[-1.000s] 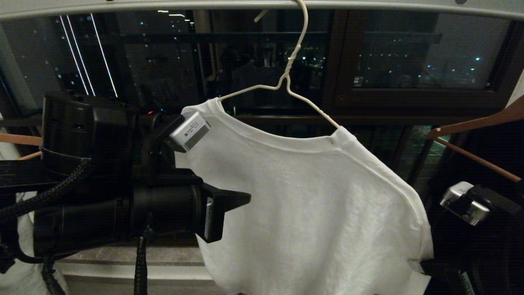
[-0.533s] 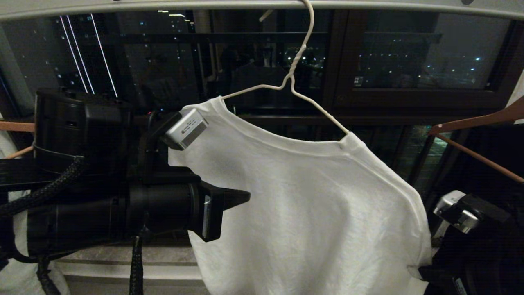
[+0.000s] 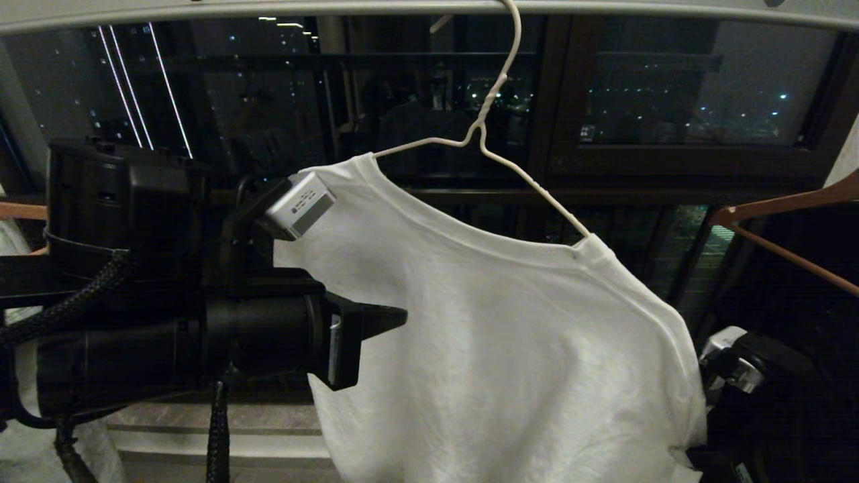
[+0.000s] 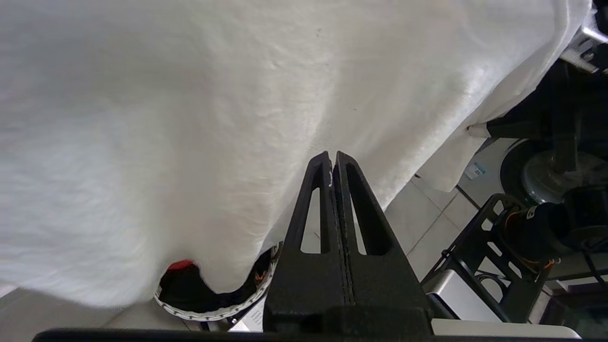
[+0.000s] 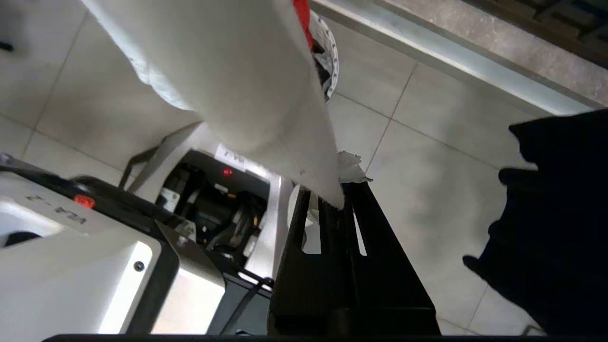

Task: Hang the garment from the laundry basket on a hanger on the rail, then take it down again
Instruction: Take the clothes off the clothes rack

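Head view: left gripper (image 3: 396, 315) reaches level, jaws shut and empty in front of the garment (image 3: 510, 349) hung on the hanger (image 3: 483, 134); right gripper (image 5: 344, 187) clamps its hem.

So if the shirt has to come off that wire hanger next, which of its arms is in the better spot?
Probably the left. The left gripper is shut and empty in front of the T-shirt, well below the shoulder by the hanger. The right gripper only pinches the sleeve edge, low at the far side.

Garment (image 3: 510, 349) on hanger (image 3: 483, 134) under rail (image 3: 268, 8), left end effector (image 3: 389, 320) before it, wooden hanger (image 3: 785, 228) rightward
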`<state>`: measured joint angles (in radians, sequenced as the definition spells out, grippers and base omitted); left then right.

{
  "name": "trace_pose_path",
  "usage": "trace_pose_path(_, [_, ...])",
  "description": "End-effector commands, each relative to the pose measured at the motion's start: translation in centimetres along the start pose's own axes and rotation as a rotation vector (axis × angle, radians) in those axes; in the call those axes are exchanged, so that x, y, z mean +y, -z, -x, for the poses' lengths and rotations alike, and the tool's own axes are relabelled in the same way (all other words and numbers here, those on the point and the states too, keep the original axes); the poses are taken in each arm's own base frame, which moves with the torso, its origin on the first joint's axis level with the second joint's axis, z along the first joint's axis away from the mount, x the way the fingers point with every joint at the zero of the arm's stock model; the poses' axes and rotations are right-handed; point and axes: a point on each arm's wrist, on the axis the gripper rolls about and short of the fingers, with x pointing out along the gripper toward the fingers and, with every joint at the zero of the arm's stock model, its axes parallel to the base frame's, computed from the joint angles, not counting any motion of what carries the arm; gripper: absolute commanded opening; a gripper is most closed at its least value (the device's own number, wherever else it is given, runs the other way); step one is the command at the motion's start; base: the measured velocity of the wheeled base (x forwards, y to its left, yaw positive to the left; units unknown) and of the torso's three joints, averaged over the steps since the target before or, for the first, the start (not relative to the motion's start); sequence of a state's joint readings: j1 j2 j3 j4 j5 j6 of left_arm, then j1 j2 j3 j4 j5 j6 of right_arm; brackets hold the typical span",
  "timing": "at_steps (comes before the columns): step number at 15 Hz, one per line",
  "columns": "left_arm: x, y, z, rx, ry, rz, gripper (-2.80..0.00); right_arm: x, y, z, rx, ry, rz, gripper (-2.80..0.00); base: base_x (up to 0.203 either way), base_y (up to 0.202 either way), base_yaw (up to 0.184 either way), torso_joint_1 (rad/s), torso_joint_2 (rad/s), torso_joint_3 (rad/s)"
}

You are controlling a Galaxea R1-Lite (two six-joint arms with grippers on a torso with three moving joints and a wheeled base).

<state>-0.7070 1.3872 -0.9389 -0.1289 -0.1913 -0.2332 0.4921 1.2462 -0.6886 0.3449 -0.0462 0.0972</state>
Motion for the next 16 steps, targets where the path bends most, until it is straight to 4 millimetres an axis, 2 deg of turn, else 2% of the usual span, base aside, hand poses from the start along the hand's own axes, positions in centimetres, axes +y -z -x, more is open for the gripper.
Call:
trace_pose_path(1, [0.0,0.0,0.1,-0.003,0.000,0.001,-2.80,0.0,0.2,-0.4,0.022,0.003,0.003,-2.80,0.000,0.000,0.000,0.000,0.00,0.000])
trace_pose_path(7, [0.0,0.0,0.1,-0.003,0.000,0.001,-2.80,0.0,-0.3,0.3,-0.047,0.014,0.001,-2.80,0.000,0.000,0.000,0.000,0.00,0.000])
trace_pose_path(8, [0.0,0.0,0.1,-0.003,0.000,0.001,-2.80,-0.1,-0.2,0.6,-0.057,0.024,0.005,-0.55,0.000,0.000,0.000,0.000,0.00,0.000])
trace_pose_path(9, [0.0,0.0,0.1,-0.003,0.000,0.001,-2.80,-0.1,0.0,0.9,-0.069,0.026,0.021,0.00,0.000,0.000,0.000,0.000,0.00,0.000])
trace_pose_path(13, [-0.3,-0.4,1.1,-0.033,0.003,-0.002,-2.80,-0.3,0.5,4.0,-0.202,0.005,0.029,0.00,0.000,0.000,0.000,0.000,0.00,0.000])
trace_pose_path(16, [-0.4,-0.4,2.4,-0.044,-0.050,-0.001,-2.80,-0.3,1.1,7.9,-0.376,-0.083,0.031,0.00,0.000,0.000,0.000,0.000,0.00,0.000])
